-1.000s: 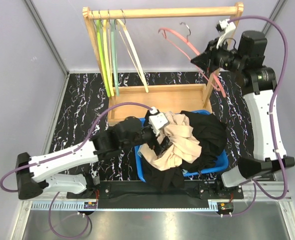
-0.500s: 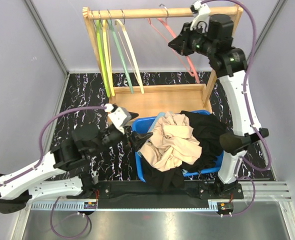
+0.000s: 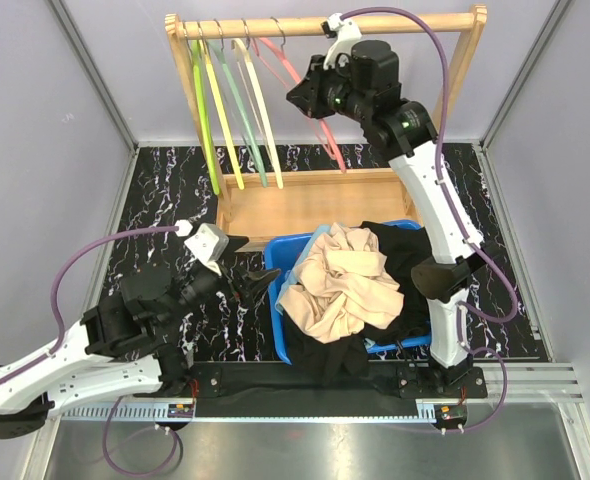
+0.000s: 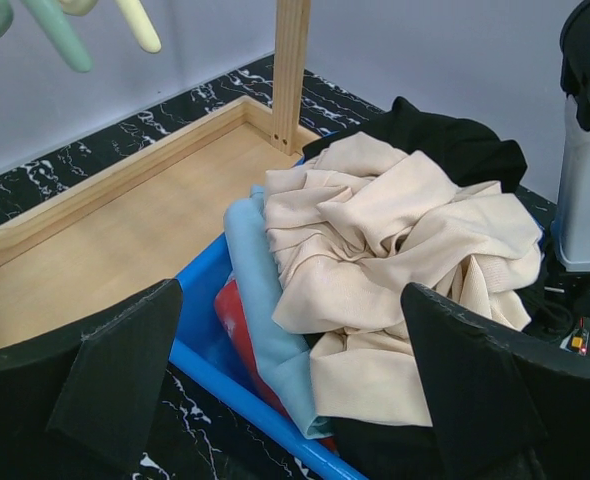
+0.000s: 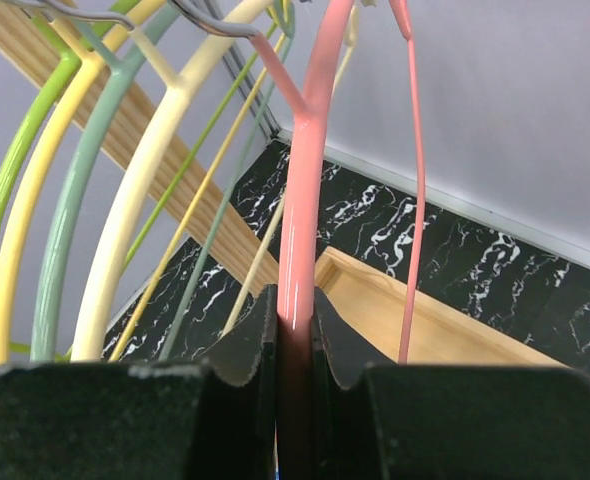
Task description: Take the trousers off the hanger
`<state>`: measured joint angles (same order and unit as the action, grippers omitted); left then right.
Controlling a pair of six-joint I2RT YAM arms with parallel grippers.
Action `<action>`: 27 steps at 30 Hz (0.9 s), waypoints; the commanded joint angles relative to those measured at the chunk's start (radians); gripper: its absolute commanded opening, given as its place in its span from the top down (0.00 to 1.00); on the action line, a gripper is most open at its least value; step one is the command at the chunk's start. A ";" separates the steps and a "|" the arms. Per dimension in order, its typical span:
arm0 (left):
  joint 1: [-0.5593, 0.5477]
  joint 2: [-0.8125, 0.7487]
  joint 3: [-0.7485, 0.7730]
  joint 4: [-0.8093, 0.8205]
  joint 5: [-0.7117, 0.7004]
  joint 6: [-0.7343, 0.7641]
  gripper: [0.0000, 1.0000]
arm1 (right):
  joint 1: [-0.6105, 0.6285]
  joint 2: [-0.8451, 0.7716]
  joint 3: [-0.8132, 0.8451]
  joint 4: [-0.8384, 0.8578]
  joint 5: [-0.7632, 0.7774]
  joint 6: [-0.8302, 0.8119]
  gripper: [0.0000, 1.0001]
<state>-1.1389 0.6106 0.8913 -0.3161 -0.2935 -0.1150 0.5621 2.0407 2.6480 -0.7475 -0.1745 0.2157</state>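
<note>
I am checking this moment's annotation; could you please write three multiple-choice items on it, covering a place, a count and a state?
1. Where do the beige trousers lie?
A) on top of the pile in the blue bin
B) over the rack's top bar
C) on the rack's floor

2. How many hangers are at the wooden rack?
A) three
B) seven
C) five

3. How are the right fingers?
A) spread wide
B) shut on the pink hanger
C) shut on black trousers

Answers:
1 A, they crown the heap in the bin.
2 C, one each in green, yellow, sage, cream and pink.
3 B, the pink stem sits pinched between them.
</note>
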 commanded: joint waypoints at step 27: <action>0.083 -0.065 -0.020 -0.218 -0.420 -0.006 0.01 | -0.167 -0.657 -0.632 0.020 -0.054 -0.529 0.00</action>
<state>-1.1046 0.5270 0.8680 -0.5308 -0.6605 -0.1425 0.4789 1.4311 2.1082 -0.7376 -0.1864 -0.3077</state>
